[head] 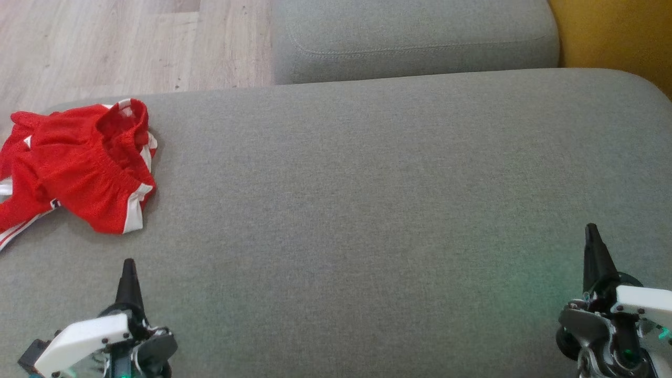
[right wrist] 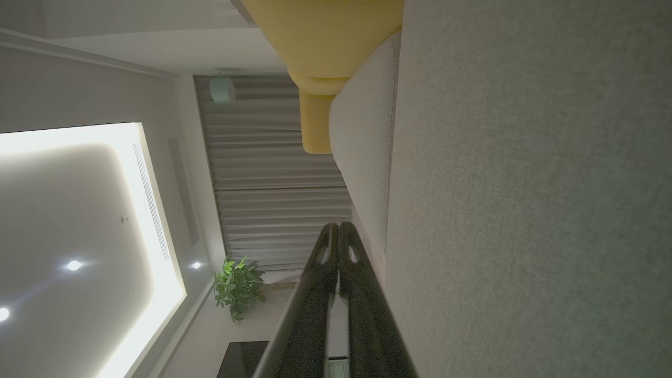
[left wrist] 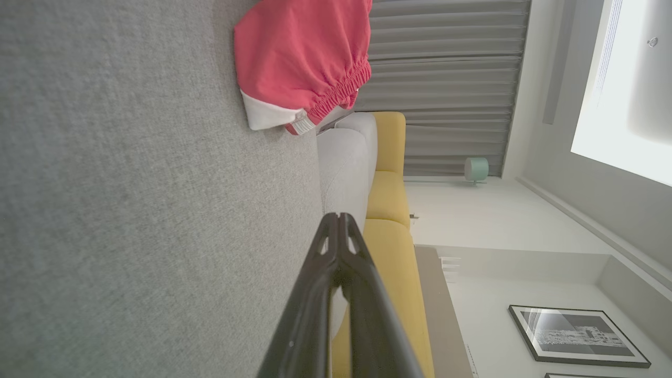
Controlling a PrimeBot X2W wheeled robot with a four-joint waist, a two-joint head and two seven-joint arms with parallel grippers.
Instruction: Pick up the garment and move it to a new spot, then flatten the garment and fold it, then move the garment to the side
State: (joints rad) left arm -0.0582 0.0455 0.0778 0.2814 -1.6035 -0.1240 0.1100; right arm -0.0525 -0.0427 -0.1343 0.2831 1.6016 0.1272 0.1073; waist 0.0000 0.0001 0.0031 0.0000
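Observation:
The garment [head: 79,163] is a pair of red shorts with white side stripes, lying crumpled at the far left edge of the grey cushion [head: 367,210]. In the left wrist view the garment [left wrist: 299,58] shows its elastic waistband and a white panel. My left gripper [head: 128,268] hovers near the front left, a short way in front of the garment, shut and holding nothing; its tips [left wrist: 338,218] meet in the left wrist view. My right gripper [head: 592,233] is at the front right, far from the garment, shut and empty, fingers pressed together [right wrist: 338,227].
A second grey cushion [head: 415,39] lies beyond the work surface. A yellow sofa piece [head: 614,37] stands at the back right. Wooden floor [head: 105,42] shows at the back left. The cushion's left edge runs right by the garment.

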